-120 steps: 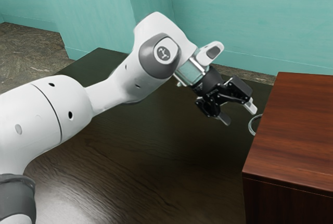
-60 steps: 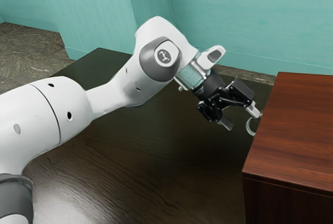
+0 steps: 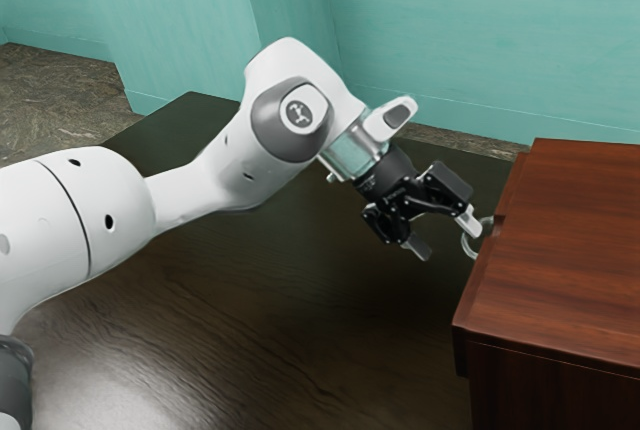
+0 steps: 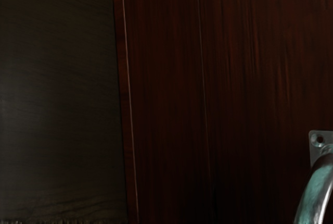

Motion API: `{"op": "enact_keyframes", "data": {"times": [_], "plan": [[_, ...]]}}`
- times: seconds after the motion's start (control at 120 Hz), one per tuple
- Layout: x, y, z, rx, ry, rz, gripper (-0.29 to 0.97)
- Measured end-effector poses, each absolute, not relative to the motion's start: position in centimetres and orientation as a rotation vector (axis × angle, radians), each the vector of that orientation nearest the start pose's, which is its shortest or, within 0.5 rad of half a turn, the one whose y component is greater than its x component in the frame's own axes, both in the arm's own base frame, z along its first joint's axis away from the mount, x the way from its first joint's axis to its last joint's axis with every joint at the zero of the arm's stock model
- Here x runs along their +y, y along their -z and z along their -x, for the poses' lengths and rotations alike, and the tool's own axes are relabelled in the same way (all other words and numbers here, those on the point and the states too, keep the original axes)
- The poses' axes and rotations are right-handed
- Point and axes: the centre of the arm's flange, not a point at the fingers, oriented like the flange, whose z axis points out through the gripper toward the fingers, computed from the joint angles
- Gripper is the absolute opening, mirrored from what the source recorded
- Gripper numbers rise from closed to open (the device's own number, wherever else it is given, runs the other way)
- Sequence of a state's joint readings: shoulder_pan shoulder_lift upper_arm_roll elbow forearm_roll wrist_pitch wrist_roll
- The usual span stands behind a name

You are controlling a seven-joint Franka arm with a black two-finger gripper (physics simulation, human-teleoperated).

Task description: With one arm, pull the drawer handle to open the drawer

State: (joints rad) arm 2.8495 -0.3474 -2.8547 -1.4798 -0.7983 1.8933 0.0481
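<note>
A dark red wooden cabinet (image 3: 570,250) stands at the exterior view's right. Its metal loop handle (image 3: 470,246) hangs on the side facing the arm. My black gripper (image 3: 446,236) is at the handle, open. The light-tipped upper finger (image 3: 468,220) touches the top of the loop, and the lower finger (image 3: 419,247) stands apart from it on the arm's side. A small step shows in the cabinet's near edge (image 3: 497,218), and the part below it juts out toward the arm. In the wrist view the wooden drawer front (image 4: 234,78) is close, with the handle (image 4: 315,187) and its mounting plate beside it.
The dark wood-grain table (image 3: 280,320) stretches under the arm with free room at the exterior view's left and front. Teal walls (image 3: 480,20) close the back. My white arm (image 3: 200,180) reaches in from the exterior view's left.
My hand moved toward the cabinet until its upper finger met the handle, then drew back toward the exterior view's left. The cabinet's near edge has come out a little with it.
</note>
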Motion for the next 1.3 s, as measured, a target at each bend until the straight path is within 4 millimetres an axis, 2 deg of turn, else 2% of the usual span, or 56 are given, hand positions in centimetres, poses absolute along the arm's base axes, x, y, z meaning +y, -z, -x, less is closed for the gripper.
{"op": "enact_keyframes", "data": {"times": [0.2, 0.342, 0.683, 0.942, 1.3], "plan": [[-8.0, -50.8, -67.0, 0.194, -0.119, -2.485, 0.68], [-6.5, -51.6, -66.1, 0.211, -0.132, -2.494, 0.68], [-3.8, -50.9, -65.9, 0.254, -0.144, -2.539, 0.68], [-3.1, -50.9, -65.1, 0.258, -0.139, -2.559, 0.68], [-2.1, -51.9, -64.0, 0.251, -0.157, -2.597, 0.68]]}}
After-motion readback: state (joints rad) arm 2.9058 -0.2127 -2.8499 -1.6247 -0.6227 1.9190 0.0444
